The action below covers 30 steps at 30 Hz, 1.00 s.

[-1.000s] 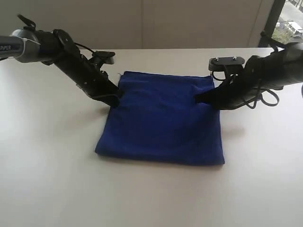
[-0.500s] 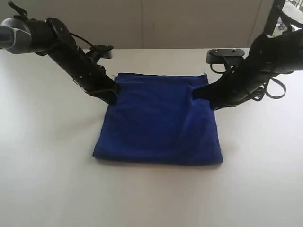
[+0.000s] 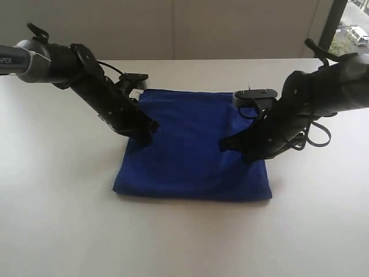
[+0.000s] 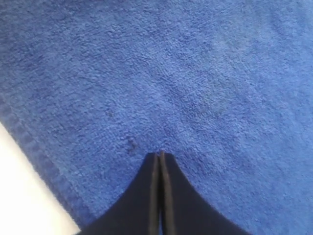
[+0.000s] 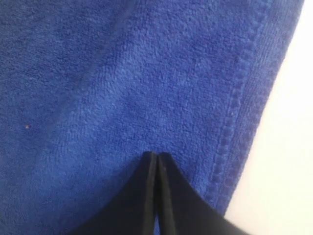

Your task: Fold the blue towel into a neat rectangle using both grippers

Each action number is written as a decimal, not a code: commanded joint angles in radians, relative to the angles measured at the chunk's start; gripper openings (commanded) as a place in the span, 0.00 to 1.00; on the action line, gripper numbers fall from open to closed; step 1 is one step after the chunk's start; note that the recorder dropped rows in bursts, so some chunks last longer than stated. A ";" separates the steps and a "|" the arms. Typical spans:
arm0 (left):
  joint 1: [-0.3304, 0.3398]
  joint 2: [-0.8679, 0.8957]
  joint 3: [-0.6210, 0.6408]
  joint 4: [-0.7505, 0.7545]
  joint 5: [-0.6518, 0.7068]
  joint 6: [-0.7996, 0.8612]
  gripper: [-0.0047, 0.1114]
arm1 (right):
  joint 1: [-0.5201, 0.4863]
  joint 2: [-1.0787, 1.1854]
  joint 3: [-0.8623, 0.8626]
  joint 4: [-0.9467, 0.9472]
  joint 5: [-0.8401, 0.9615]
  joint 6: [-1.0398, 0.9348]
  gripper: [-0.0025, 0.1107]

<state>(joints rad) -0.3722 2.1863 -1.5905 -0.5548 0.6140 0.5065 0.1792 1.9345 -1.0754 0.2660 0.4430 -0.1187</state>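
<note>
Fingers (image 4: 150, 196) of left gripper (image 3: 148, 134) were clamped shut, empty, tips on blue towel (image 3: 190, 158) | right gripper (image 3: 225, 144) likewise | towel lay flat on table (image 3: 184, 242), apparently folded already | step: smoothing layers | next needed open jaws at an edge.

Angled down from the left, with the left gripper (image 3: 147, 134) pinched tight at the tip, and slanting in from the right, with the right gripper (image 3: 226, 145) pinched tight too — both tips low.
</note>
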 commanded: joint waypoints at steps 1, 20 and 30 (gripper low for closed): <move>-0.005 0.003 0.032 0.002 -0.015 0.009 0.04 | -0.001 0.012 0.014 -0.017 0.025 -0.008 0.02; -0.005 0.003 0.032 0.011 -0.017 0.011 0.04 | -0.001 0.010 0.014 -0.155 0.100 0.119 0.02; -0.005 0.003 0.032 0.011 -0.016 0.011 0.04 | -0.001 -0.059 -0.001 -0.144 -0.015 0.124 0.02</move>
<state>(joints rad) -0.3722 2.1823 -1.5758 -0.5598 0.5964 0.5126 0.1792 1.9142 -1.0754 0.1439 0.4760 0.0000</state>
